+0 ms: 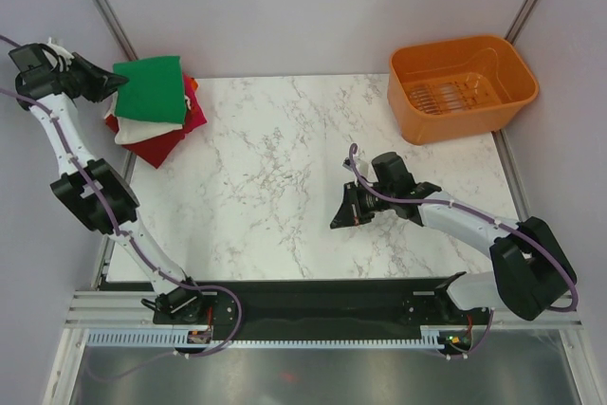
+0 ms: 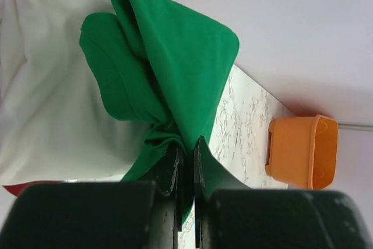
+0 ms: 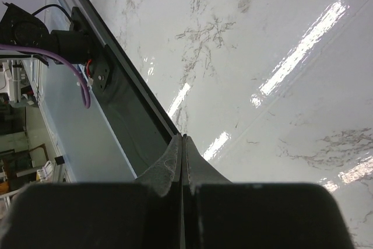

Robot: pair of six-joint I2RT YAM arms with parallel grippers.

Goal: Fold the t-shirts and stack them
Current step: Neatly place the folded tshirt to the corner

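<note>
T-shirts lay stacked at the far left corner of your counter, with the green t-shirt held up over cream-white and red ones. The orange basket stood at the far right corner. Your left gripper was clamped on a bunched edge of the green t-shirt. Your right gripper was fully closed on nothing, just above the counter, right of its middle.

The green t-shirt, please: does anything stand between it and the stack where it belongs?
Nothing visible does. The left gripper is shut on the green t-shirt, which is held up over the cream-white shirt topping the stack.
</note>
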